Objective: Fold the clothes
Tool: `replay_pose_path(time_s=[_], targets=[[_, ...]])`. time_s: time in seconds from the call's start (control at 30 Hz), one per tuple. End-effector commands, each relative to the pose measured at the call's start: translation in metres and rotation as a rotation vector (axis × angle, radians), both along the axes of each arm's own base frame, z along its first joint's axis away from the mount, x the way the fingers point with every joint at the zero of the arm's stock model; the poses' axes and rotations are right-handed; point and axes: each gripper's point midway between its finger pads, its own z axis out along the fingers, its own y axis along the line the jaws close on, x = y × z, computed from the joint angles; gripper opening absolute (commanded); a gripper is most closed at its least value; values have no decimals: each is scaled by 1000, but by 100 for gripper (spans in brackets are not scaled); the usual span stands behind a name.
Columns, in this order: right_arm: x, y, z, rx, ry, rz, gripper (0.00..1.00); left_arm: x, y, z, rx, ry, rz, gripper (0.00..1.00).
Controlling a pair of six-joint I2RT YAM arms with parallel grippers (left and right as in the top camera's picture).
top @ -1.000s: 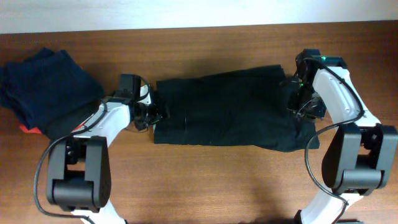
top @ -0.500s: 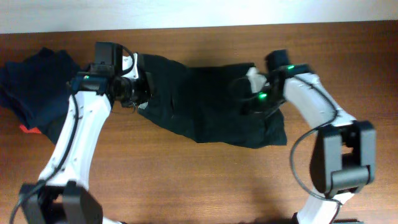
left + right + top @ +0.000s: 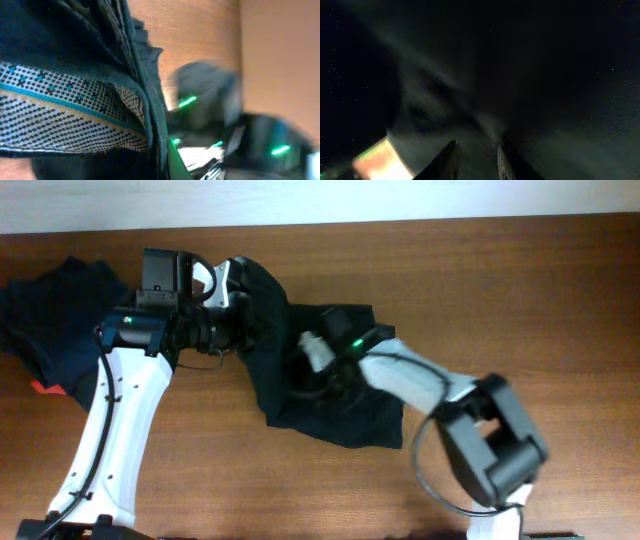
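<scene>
The right arm has swung toward the left half of the frame and the left gripper has lifted since a second ago, dragging the black fabric shorts (image 3: 340, 405) out of their flat spread and into a crumpled heap left of centre on the brown wooden table (image 3: 520, 290). One end of the cloth rises in a bunch toward the upper left, where it drapes over the left gripper (image 3: 238, 320). The other end lies rumpled on the wood at lower centre.

From the left wrist, dark fabric (image 3: 75, 50) fills the left side, and a dotted waistband lining with a teal stripe crosses it. The fingers are hidden, but the cloth hangs lifted from this gripper, so it is pinching the shorts.

Buried in the middle of the heap, the right gripper (image 3: 312, 370) points left. Its wrist view is nearly black; two dark fingers (image 3: 506, 160) stand close together at the bottom edge, with cloth (image 3: 520, 60) gathered at the narrow gap, part open and not gripping it.

Folded navy-blue garments (image 3: 50, 310) sit at the far left, apart from the shorts, with a flat red item (image 3: 40, 388) peeping out beneath them.
</scene>
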Motion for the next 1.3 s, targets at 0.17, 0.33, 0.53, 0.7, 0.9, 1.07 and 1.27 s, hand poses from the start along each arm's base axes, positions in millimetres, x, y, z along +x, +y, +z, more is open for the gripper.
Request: replay_pose_path(time_s=[0.17, 0.33, 0.53, 0.7, 0.9, 1.07, 1.27], targets=[[9, -167, 5, -242, 113, -299, 32, -18, -32, 2, 101, -53, -82, 0], [-10, -174, -30, -251, 131, -306, 33, -35, -89, -20, 117, 6, -176, 0], [-18, -178, -29, -264, 172, -314, 24, -39, -160, -56, 114, 1, -280, 58], [-1, -273, 42, -438, 189, -635, 19, 41, -108, -22, 175, -232, -95, 62], [11, -218, 160, 5, -53, -394, 31, 116, -42, -80, 260, -217, 68, 63], [-14, -151, 126, 37, 65, -206, 31, 124, -55, -192, 303, -56, 19, 62], [-63, -110, 58, -11, 212, -52, 31, 80, -44, -252, 375, 191, -28, 62]])
